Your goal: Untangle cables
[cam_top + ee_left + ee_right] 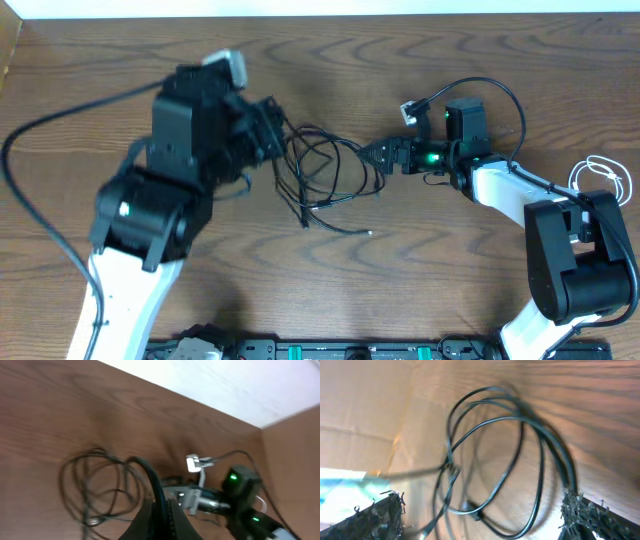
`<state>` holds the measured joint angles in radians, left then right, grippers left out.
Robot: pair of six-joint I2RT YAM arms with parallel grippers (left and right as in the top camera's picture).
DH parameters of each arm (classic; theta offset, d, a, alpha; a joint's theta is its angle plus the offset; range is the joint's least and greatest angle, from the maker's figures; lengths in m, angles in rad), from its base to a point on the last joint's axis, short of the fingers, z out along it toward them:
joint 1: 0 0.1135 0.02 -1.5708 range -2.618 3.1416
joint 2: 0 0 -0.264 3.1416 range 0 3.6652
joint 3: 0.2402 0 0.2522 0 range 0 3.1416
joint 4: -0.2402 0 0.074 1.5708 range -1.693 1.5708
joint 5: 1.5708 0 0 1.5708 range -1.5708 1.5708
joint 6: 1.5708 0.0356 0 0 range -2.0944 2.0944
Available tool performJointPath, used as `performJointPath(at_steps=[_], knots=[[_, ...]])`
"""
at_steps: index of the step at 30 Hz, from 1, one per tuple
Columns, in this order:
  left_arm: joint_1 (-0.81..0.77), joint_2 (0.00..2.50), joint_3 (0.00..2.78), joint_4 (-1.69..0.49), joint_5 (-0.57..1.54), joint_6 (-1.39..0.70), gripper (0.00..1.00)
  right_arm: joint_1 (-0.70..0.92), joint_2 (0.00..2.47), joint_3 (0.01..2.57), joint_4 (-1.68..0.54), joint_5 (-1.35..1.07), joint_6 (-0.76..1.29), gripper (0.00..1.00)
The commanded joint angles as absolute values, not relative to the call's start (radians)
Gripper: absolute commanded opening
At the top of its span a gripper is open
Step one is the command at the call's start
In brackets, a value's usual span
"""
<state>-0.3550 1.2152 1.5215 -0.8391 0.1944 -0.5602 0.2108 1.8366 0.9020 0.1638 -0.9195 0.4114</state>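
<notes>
A tangle of black cables (320,170) hangs over the wooden table (420,290) between my two grippers. My left gripper (272,135) is at the tangle's left edge. In the left wrist view its fingers (167,512) are shut on a black cable strand (150,475), and the rest of the loops (95,485) lie blurred to the left. My right gripper (380,155) is at the tangle's right edge, pointing left. In the right wrist view its fingers (482,500) are wide open with black loops (520,420) between them. One strand runs along the right finger. A short white cable (600,178) lies coiled at the far right.
Thick black wires run from the arm bases, one arcing at the far left (30,200) and one looping over the right arm (490,90). A cardboard wall (10,45) stands at the table's left edge. The right arm's wrist (235,490) shows in the left wrist view.
</notes>
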Motion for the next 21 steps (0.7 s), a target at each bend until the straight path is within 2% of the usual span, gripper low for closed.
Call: performJointPath(at_steps=[1, 4, 8, 14, 21], knots=[[-0.334, 1.274, 1.598, -0.842, 0.348, -0.525, 0.08, 0.198, 1.844, 0.896, 0.174, -1.093, 0.285, 0.99], [-0.323, 1.287, 1.603, -0.812, 0.348, -0.562, 0.08, 0.199, 1.844, 0.896, 0.176, -1.176, 0.173, 0.99], [-0.305, 1.279, 1.603, -0.752, 0.38, -0.65, 0.07, 0.21, 1.844, 0.896, 0.176, -1.179, 0.128, 0.99], [-0.284, 1.266, 1.603, -0.627, 0.636, -0.737, 0.08, 0.224, 1.844, 0.896, 0.177, -1.113, 0.122, 0.99], [-0.284, 1.266, 1.603, -0.585, 0.786, -0.808, 0.08, 0.273, 1.844, 0.896, 0.233, -1.106, 0.138, 0.99]])
